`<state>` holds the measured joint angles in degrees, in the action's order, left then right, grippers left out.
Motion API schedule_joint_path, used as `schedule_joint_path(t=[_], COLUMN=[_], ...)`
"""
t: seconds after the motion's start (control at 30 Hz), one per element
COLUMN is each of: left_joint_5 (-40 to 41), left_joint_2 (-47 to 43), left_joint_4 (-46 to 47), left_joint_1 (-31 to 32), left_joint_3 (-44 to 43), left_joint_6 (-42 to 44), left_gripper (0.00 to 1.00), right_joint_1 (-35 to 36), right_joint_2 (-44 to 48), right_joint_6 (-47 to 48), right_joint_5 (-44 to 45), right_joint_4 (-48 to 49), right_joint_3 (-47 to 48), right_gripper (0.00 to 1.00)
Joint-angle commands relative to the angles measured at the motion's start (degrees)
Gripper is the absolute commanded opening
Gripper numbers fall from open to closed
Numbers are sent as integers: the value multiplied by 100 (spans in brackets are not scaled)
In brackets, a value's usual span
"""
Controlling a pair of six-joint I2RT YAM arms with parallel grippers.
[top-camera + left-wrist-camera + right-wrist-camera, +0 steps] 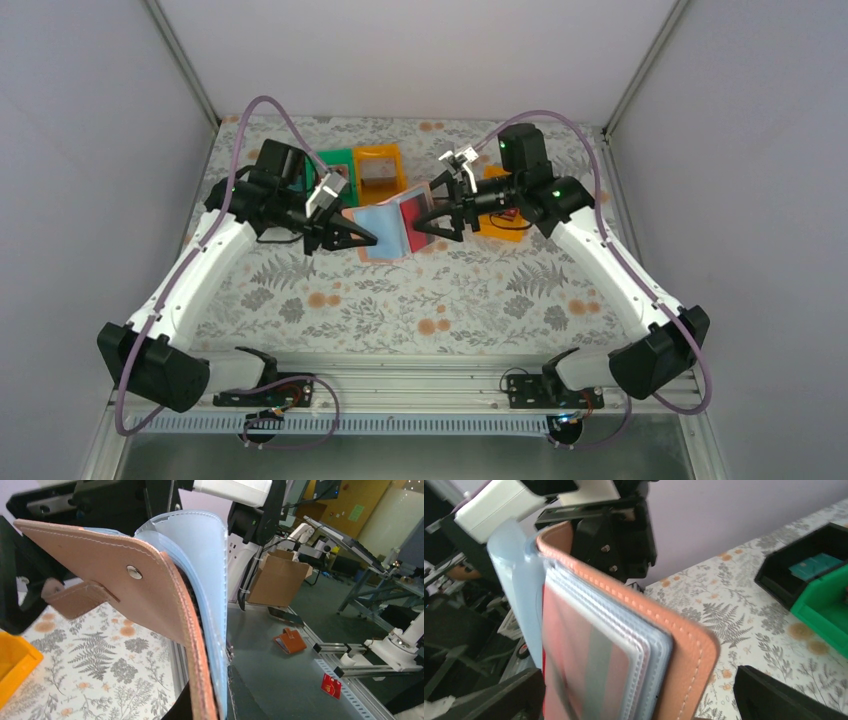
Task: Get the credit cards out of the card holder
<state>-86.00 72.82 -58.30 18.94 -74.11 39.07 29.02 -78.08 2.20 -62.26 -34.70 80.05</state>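
**A:** How far along is it?

**B:** Partway, I'd judge; the brownish-pink folding card holder [385,232] hangs open above the floral-print surface [420,300], between the two arms; a dark red plastic card [574,665] sits in its clear sleeves, so pulling cards out remains.

**A:** And the tools?

**B:** The left tool [368,239] is pinching the holder's edge; the right tool [418,224] is spread wide, straddling the sleeves, gripping nothing.

**A:** The bins?

**B:** The black plastic bin [784,577] holds a flat teal-blue card [814,566]; the green plastic bin [824,607] beside it shows a card in its visible part.
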Motion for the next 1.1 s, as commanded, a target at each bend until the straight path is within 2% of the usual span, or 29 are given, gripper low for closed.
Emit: schedule_joint_path(t=[0.0,0.07,0.23,0.27,0.33,0.37,0.43,0.47,0.5,0.63,0.7,0.83,0.9,1.0,1.07], left_joint_5=[-481,-499,-506,-465,-271,-41,789,1302,1601,3205,3719,4100,4126,3721,3115], left_joint_2=[120,157,95,84,61,40,-2,-16,-18,-83,-67,-51,-46,-48,-66], left_joint_4=[-120,-114,129,266,727,1165,2029,2283,2469,3038,3057,2928,2824,2772,2862], left_joint_1=[57,57,49,49,46,45,-15,-104,-213,-659,-870,-979,-975,-980,-967], left_joint_3=[-311,-300,-149,-110,-13,73,255,354,464,991,1109,736,488,252,234], left_joint_6=[541,515,182,36,-507,-1046,-2301,-2805,-3056,-4076,-4283,-4100,-3882,-3711,-3718], left_gripper=[2,2,2,2,2,2,4,8,14,52,61,60,54,43,39], right_joint_1=[-33,-21,-20,-22,-27,-28,-29,-35,-46,-84,-101,-62,27,185,342], right_joint_2=[10,45,433,485,535,571,624,653,691,860,815,471,400,253,95], right_joint_6=[52,94,39,-15,-59,-88,-166,-241,-330,-947,-1403,-2388,-2764,-3171,-3196], right_joint_5=[-839,-1124,-1215,-1167,-1030,-936,-647,-491,-313,765,1720,3292,3927,4659,4926], right_joint_4=[-4,-69,80,85,54,38,55,92,159,510,585,314,278,168,91], right_joint_3=[-125,-112,-286,-308,-312,-327,-352,-367,-400,-498,-485,-357,-363,-272,-118], right_gripper=[89,67,8,4,4,4,4,4,4,4,4,4,4,4,4])
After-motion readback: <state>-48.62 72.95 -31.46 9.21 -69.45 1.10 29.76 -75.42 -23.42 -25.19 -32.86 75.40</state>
